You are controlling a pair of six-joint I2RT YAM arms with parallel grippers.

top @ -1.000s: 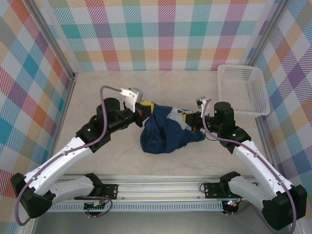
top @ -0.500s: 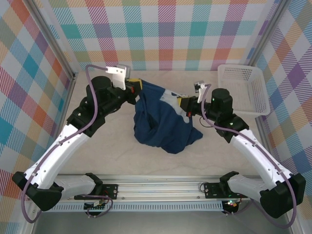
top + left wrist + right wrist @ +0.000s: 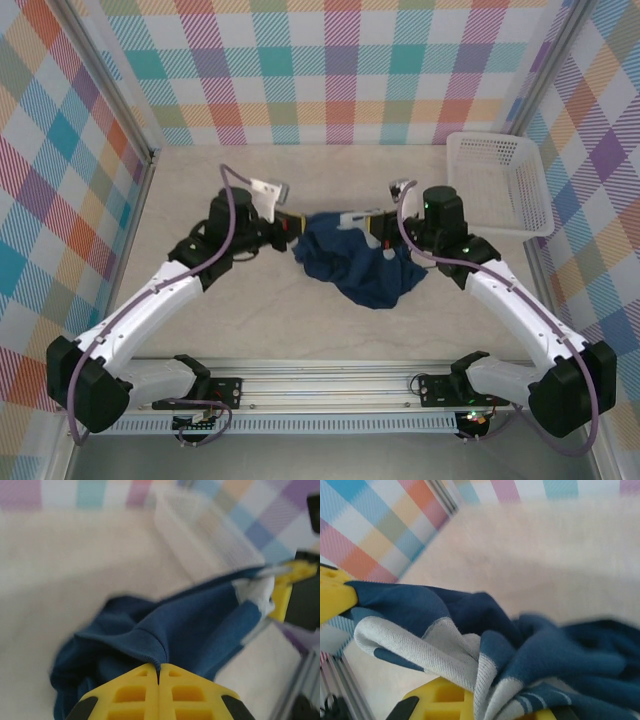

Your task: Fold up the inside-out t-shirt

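The inside-out t-shirt [image 3: 362, 268] sits bunched at mid-table [image 3: 250, 320], its upper edge stretched between the left gripper [image 3: 297, 228] and the right gripper [image 3: 376, 226], each pinched tight on the cloth. It looks light, limp and quick to sag. Hems or shoulder seams seem the surest places to hold it.
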